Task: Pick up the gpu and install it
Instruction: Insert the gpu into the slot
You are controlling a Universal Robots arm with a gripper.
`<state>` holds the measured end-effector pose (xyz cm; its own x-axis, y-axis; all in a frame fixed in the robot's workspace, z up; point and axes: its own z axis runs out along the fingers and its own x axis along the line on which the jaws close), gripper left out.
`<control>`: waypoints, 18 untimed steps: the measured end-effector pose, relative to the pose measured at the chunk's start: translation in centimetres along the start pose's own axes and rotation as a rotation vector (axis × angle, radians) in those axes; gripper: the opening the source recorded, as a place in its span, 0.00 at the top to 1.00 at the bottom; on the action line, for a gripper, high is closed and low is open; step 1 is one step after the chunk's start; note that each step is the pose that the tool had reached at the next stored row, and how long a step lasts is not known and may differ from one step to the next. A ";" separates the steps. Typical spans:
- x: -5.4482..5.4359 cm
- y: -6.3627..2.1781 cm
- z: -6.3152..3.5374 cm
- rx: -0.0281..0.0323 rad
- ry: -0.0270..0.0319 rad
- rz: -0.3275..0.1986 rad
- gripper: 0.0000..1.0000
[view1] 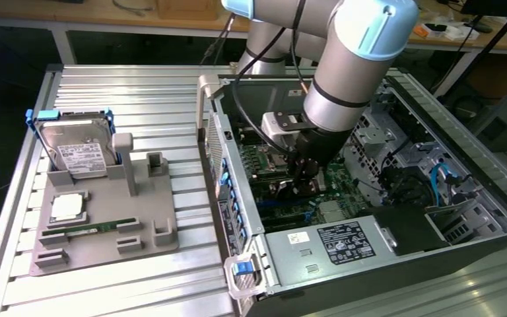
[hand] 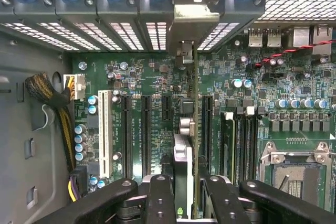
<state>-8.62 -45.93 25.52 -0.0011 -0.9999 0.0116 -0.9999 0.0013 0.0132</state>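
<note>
I counted one gpu point(hand: 184, 156) and one gripper point(hand: 188, 184), mine. One computer case point(view1: 465, 218), with one motherboard point(hand: 157, 72) and one power supply point(view1: 342, 241) in it. On the board I got one white slot point(hand: 103, 129) and one processor socket point(hand: 299, 174); beside it was one yellow cable bundle point(hand: 50, 93). Outside sat one grey holder point(view1: 103, 254) that carried one hard drive point(view1: 77, 155), one memory stick point(view1: 90, 228) and one silver chip point(view1: 67, 207).

1. Looks like a robotics lab or electronics workshop.
2. Centre of the exterior view: industrial robot arm point(view1: 350, 72) over an opened computer case point(view1: 221, 142) on a ribbed aluminium surface point(view1: 130, 86).
3. Lower left: grey fixture point(view1: 103, 205) holding loose computer parts.
4. Along the top edge: wooden workbenches point(view1: 60, 13) with cables.
5. Wrist view: populated motherboard point(hand: 157, 77).
</note>
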 end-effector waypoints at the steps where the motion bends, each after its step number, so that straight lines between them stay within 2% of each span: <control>1: 0.0 0.05 -0.01 0.0005 0.0001 0.000 0.73; 6: 0.0 0.92 0.03 0.0047 0.0001 0.000 0.73; 18: 0.0 0.93 0.12 0.0080 0.0008 0.004 0.73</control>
<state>-9.56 -45.93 25.41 -0.0047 -0.9999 0.0124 -1.0000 0.0047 0.0052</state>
